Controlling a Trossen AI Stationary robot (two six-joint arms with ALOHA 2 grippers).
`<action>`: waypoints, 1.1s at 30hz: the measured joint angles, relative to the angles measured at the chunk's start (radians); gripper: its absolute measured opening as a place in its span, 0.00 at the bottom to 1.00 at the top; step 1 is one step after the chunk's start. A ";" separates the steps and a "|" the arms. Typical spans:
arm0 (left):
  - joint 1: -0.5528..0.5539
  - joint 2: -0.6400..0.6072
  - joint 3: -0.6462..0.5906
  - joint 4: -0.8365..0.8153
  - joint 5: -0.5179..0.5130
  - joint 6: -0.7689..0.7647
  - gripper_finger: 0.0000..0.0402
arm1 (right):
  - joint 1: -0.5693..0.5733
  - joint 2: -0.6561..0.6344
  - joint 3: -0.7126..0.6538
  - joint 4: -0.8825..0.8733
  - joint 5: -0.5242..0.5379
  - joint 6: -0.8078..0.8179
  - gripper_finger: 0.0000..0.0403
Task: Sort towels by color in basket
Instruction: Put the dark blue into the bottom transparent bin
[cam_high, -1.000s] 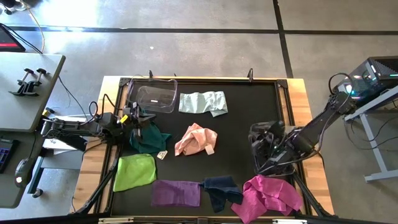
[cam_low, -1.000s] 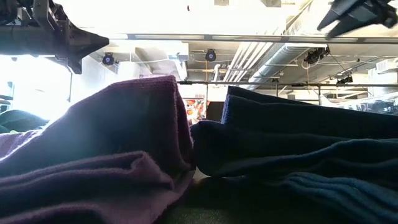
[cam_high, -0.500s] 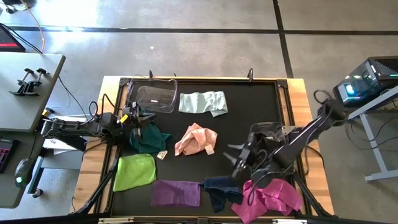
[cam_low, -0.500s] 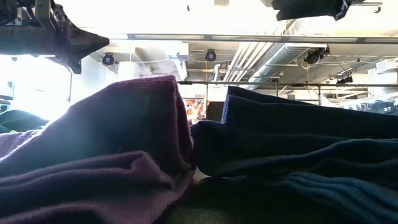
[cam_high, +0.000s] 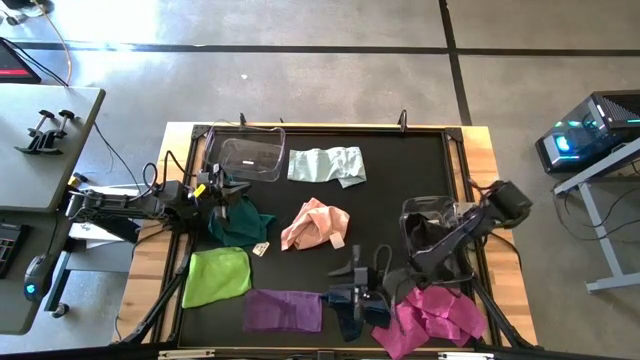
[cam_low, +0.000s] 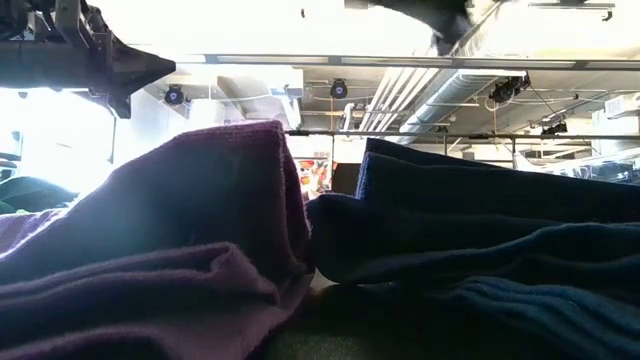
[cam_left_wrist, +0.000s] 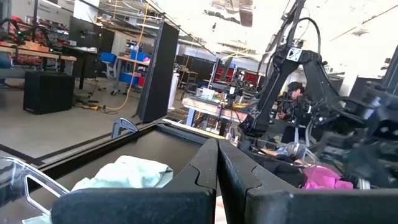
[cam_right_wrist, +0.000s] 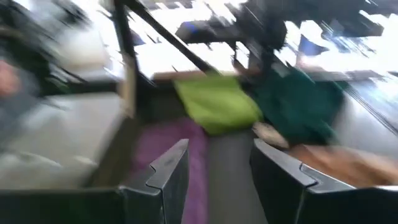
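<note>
Seven towels lie flat on the black table in the high view: mint, peach-pink, dark teal, lime green, purple, navy and magenta. My right gripper hovers open just above the navy towel, fingers pointing toward the table's left; its wrist view looks past them at the purple and lime green towels. My left gripper is shut and empty over the dark teal towel's far edge. A dark cloth shows in the right basket.
A clear empty basket stands at the far left of the table, a second one at the right edge. A small white tag lies beside the peach-pink towel. The low view is filled by the purple and navy towels. The peach-pink towel lies mid-table.
My right arm has swung from beside the right basket toward the table's near edge and left, turning its fingers leftward, and now stands over the navy towel. The towels and my left arm have stayed where they were.
</note>
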 joint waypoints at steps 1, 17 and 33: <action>0.000 0.000 0.000 0.000 0.000 0.002 0.00 | -0.014 0.016 0.000 0.081 -0.060 -0.051 0.40; 0.000 0.000 0.000 -0.001 0.000 0.011 0.00 | -0.166 0.042 0.000 0.493 -0.523 -0.204 0.40; 0.000 0.000 0.000 -0.001 0.000 0.010 0.00 | -0.060 -0.204 0.164 -0.391 -0.112 -0.127 0.54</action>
